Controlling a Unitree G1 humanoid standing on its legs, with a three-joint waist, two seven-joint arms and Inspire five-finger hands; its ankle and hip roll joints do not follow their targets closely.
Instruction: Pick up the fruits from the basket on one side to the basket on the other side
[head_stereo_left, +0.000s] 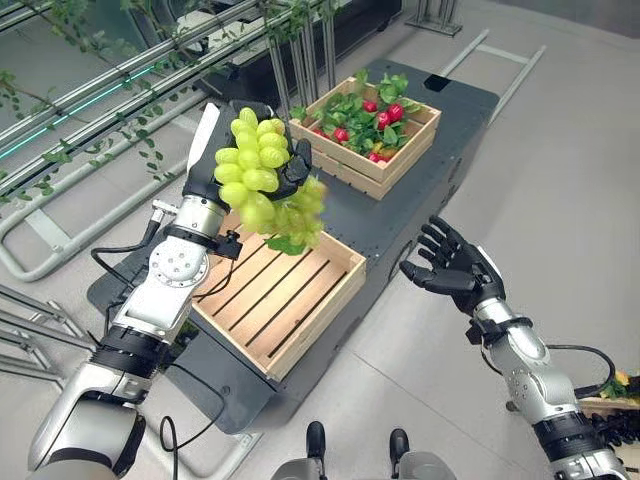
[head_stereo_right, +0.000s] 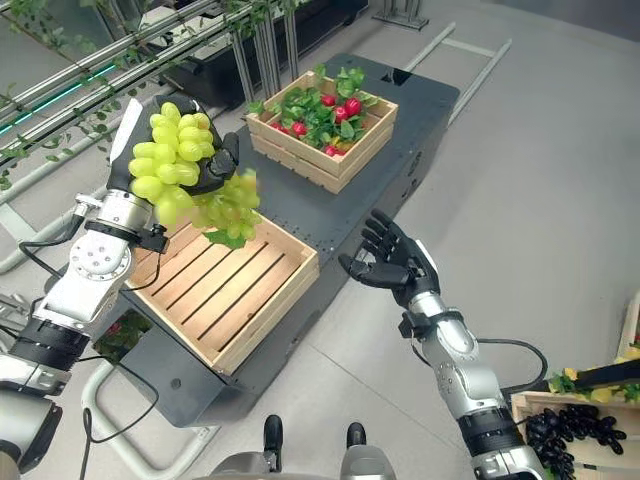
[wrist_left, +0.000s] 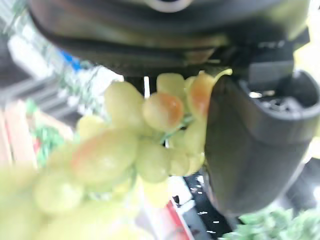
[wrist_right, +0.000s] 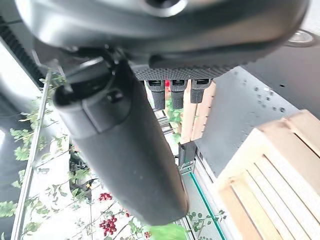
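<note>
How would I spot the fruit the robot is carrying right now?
Find the dark platform with two wooden crates. Above the nearer, slatted crate, the left hand grips a bunch of green grapes. The far crate holds small red radishes among leaves instead.

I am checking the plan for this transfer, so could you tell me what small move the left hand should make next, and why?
Probably lower the left hand straight down into the empty wooden crate. Its fingers are curled round the green grape bunch, which hangs above that crate's far edge, not yet inside. The far crate holds leaves and red radishes. The right hand is open, off to the side.
</note>
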